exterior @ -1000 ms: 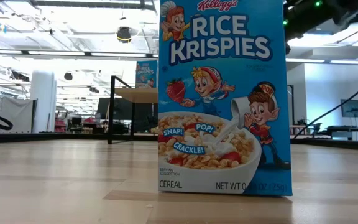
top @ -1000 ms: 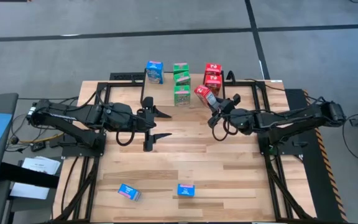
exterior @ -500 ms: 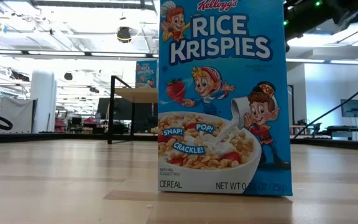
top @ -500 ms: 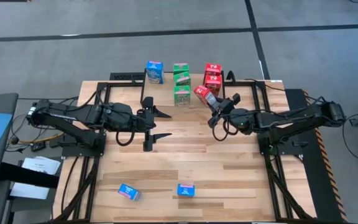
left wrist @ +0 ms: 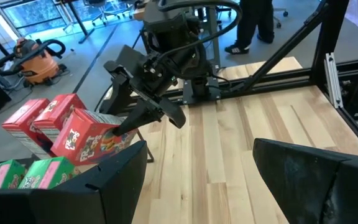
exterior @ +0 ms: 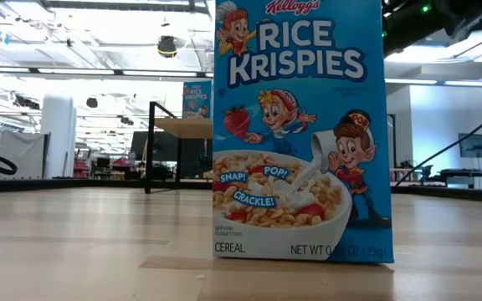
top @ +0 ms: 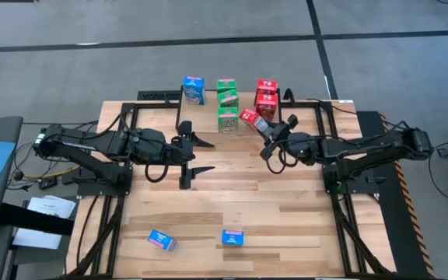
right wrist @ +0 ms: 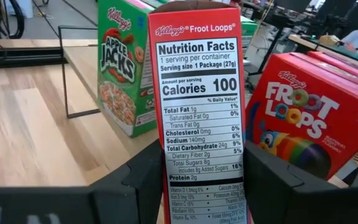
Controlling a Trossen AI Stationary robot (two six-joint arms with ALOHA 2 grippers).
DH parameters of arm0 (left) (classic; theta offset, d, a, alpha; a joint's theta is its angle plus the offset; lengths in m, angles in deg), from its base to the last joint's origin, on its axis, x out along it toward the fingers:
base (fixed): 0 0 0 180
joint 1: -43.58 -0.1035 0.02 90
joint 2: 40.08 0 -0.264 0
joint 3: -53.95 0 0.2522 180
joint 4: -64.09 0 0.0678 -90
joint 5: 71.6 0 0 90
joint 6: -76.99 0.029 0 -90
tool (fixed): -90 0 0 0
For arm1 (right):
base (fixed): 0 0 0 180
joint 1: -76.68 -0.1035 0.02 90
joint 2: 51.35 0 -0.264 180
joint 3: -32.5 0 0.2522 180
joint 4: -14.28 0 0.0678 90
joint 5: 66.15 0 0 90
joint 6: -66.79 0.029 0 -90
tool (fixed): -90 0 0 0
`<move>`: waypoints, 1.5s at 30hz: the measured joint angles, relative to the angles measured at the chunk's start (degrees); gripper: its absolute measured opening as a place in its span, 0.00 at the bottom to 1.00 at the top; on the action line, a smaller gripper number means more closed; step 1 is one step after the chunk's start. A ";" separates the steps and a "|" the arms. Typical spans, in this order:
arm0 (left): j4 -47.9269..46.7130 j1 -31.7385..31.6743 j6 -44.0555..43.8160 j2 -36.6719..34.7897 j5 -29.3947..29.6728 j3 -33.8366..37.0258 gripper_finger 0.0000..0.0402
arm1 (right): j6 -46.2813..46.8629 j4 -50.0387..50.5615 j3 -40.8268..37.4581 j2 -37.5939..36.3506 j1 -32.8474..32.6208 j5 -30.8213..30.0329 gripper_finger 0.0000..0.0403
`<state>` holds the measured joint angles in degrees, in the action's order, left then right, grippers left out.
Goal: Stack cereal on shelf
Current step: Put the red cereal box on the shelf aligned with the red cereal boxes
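Observation:
My right gripper (top: 264, 129) is shut on a red Froot Loops box (top: 251, 118), carried just in front of two red boxes (top: 266, 93) at the table's far edge. Green Apple Jacks boxes (top: 226, 105) stand to their left, and a blue box (top: 194, 89) farther left. The shelf (exterior: 182, 127) shows far off in the low view with a blue box (exterior: 196, 99) on it. Two more blue boxes (top: 161, 239) (top: 233, 237) sit near the table's near edge. My left gripper (top: 201, 155) waits open over mid-table. My right gripper pinches the red box between its two fingers (right wrist: 135, 183), one on each broad face, at the box's end nearest the wrist (right wrist: 204, 193). The narrow nutrition panel faces the wrist camera. The box is lifted clear and tilted, pointing toward the far-left (left wrist: 86, 134).
A black metal frame (top: 154, 96) runs along the far edge of the slatted tabletop (top: 232, 194). A thin black shelf leg (right wrist: 73, 68) stands beside the green box (right wrist: 124, 68). People show in the room beyond (left wrist: 253, 18).
My right gripper has turned the red box a little, almost in place. It has stayed shut on the box.

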<state>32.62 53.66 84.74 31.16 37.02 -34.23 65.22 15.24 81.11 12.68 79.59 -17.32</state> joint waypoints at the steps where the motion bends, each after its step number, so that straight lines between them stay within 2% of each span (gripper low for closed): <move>1: 0.01 0.00 -0.01 0.00 0.00 0.00 0.71 | 0.00 0.07 0.00 0.00 0.25 0.26 0.51; 12: -0.02 0.00 -0.02 0.00 0.00 0.00 0.71 | 0.15 1.30 0.10 -0.04 2.15 0.55 0.52; 21: 0.00 0.00 -0.02 0.00 0.00 0.00 0.71 | 0.06 4.18 -0.11 0.07 2.15 0.56 0.63; 39: 0.04 0.00 -0.02 0.02 0.00 0.00 0.71 | 0.17 5.64 0.04 -1.18 1.27 -1.34 0.63; 45: 0.06 0.00 -0.01 0.02 0.01 0.00 0.71 | 3.20 10.91 0.46 -1.99 1.84 -1.39 0.63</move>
<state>32.68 53.66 84.73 31.18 37.02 -34.23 68.43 26.15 81.57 10.69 81.43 -18.71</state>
